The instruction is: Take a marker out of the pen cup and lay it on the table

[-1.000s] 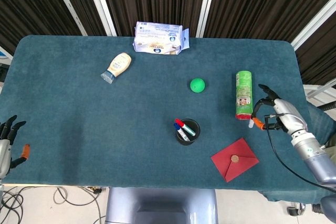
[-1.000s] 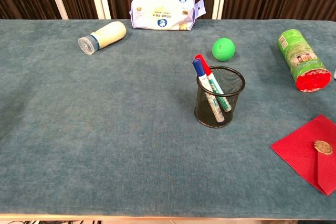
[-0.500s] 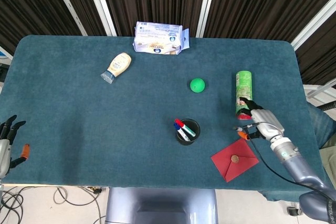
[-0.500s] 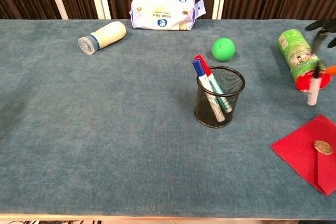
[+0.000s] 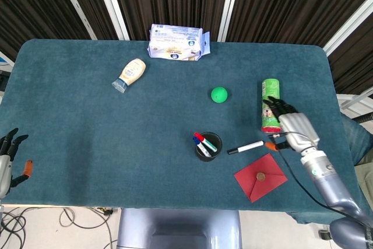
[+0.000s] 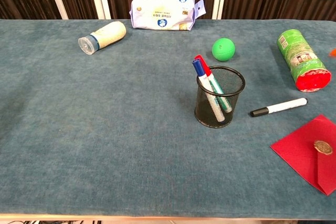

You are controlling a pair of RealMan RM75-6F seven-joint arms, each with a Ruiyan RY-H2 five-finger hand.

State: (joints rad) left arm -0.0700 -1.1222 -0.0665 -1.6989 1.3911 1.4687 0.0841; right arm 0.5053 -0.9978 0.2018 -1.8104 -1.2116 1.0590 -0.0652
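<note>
One marker [image 5: 245,147] now lies freed on the surface [image 5: 87,121] just beside the right robot hand [image 5: 291,127], whose fingers hang spread and empty, so the task looks done.

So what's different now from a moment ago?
A black-capped marker now lies on the table between the pen cup and the red envelope. The right hand has let it go. The cup's two markers, green ball and left hand stayed put.
</note>
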